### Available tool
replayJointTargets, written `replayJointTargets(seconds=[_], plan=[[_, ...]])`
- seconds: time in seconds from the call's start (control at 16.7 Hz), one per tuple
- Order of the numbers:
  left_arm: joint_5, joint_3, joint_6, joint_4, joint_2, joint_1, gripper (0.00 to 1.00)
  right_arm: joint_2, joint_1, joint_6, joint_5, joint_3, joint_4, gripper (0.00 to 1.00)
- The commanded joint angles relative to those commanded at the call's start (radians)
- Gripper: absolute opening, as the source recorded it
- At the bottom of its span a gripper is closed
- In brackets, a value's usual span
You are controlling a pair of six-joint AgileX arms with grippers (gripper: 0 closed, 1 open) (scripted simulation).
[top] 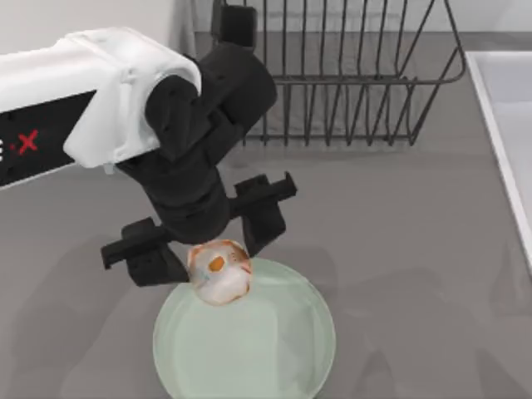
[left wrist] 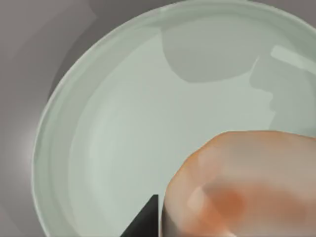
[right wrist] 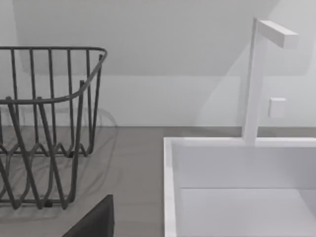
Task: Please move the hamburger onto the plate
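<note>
The hamburger point(top: 219, 271), a small cream lump with orange-brown patches, hangs over the far left rim of the pale mint-green plate point(top: 274, 349). My left gripper point(top: 214, 259) is shut on it, one black finger on either side. In the left wrist view the hamburger point(left wrist: 242, 187) looms close above the plate point(left wrist: 113, 123), its shadow falls on the plate's floor, and one dark finger point(left wrist: 145, 222) touches its side. A dark part of my right gripper point(right wrist: 94, 222) shows in the right wrist view, parked away from the plate.
A dark wire basket point(top: 357, 75) stands at the back of the grey table. A white sink point(top: 507, 125) with an upright tap point(right wrist: 254, 84) runs along the right edge. Bare tabletop lies to the right of the plate.
</note>
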Motion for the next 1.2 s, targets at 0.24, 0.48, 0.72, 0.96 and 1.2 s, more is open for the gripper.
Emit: replayJointTargets(seconds=[0.24,0.48,0.72,0.96,1.2], plan=[[-0.021,-0.012,-0.575,0.011,0.001,-0.066,0.0,0.0,0.0,0.0,0.0,0.0,0.0,1.0],[-0.039,-0.025,-1.012,0.004,0.017,-0.095,0.0,0.0,0.0,0.0,0.0,0.0,0.0,1.0],[-0.045,-0.034,-1.281,-0.009,0.04,-0.107,0.0,0.0,0.0,0.0,0.0,0.0,0.0,1.0],[-0.043,-0.039,-1.382,-0.016,0.051,-0.111,0.0,0.0,0.0,0.0,0.0,0.0,0.0,1.0],[-0.043,-0.039,-1.382,-0.016,0.051,-0.111,0.0,0.0,0.0,0.0,0.0,0.0,0.0,1.0]])
